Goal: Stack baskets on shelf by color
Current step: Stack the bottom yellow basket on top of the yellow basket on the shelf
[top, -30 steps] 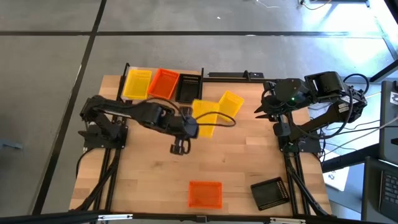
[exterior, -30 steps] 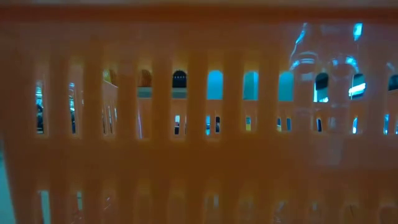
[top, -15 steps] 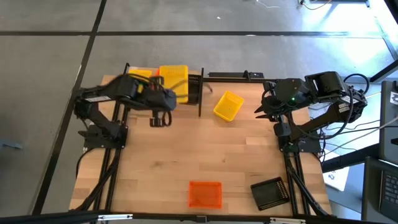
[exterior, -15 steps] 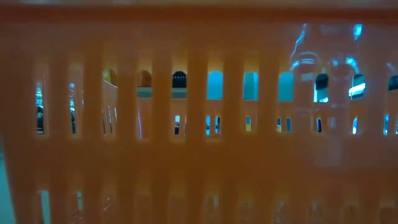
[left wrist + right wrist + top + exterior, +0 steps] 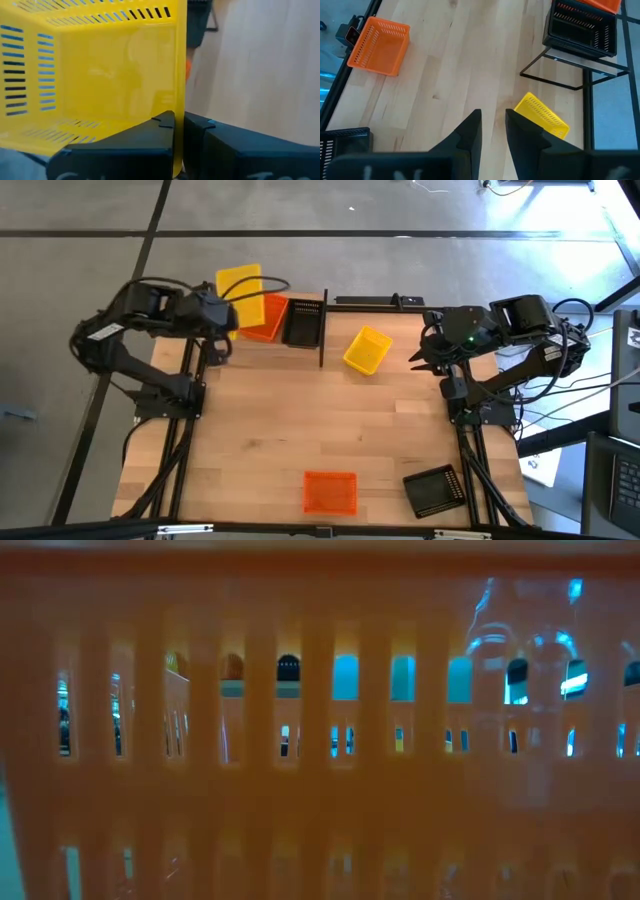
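Observation:
In the high view my left gripper is raised over the left end of the shelf and is shut on a yellow basket, which is tilted. The shelf holds an orange basket and a black basket. The arm and the held basket hide its left bay. A second yellow basket lies askew on the table right of the shelf. An orange basket and a black basket sit at the near edge. My right gripper waits at the table's right, open by a narrow gap. My left gripper pinches one side wall of the yellow basket at its rim, with one finger inside the basket and the other outside. The basket is lifted clear above the shelf and is tilted.
The slotted wall of an orange basket stands right in front of the low camera and fills that view. Bare wood lies in the table's middle. In the right wrist view the shelf's bars stand beyond the loose yellow basket.
My left gripper has carried the yellow basket from the table's middle toward the far left edge and upward, over the shelf's left end. The basket has tipped on the way. My right arm has kept still.

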`<state>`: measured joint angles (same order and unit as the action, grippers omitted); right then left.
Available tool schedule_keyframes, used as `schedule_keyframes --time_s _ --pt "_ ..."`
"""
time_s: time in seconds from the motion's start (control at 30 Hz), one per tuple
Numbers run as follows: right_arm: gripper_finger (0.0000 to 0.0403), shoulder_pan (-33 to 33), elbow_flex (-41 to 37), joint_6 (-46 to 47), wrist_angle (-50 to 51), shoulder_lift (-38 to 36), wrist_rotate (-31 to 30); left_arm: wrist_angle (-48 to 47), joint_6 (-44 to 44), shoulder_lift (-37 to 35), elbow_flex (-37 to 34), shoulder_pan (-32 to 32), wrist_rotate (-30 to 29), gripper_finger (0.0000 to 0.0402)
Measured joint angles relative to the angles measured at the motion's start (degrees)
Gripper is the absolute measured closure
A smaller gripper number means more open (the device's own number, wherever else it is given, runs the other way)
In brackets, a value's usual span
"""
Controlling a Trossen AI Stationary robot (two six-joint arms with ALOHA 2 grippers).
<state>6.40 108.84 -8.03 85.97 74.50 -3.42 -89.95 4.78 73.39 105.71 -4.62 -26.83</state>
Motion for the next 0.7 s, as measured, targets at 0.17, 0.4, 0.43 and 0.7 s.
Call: schedule_keyframes --time_s 0.17,0.4,0.43,0.7 --pt "0.0317 -0.01 0.00 -0.08 0.00 0.00 0.00 -0.16 0.57 -6.19 -9.73 -2.70 0.66 0.0401" --pt "0.0317 -0.01 0.00 -0.17 -1.02 0.02 0.00 -0.14 5.48 -12.80 -20.44 -5.74 0.87 0.0401" --pt "0.0317 -0.01 0.00 -0.17 -1.50 0.02 0.01 0.02 6.82 -13.49 -21.62 -6.26 0.94 0.0401" --pt "0.0317 -0.01 -0.01 -2.94 -4.42 0.01 0.04 0.00 14.54 -16.43 -28.18 -10.41 -1.12 0.0402"
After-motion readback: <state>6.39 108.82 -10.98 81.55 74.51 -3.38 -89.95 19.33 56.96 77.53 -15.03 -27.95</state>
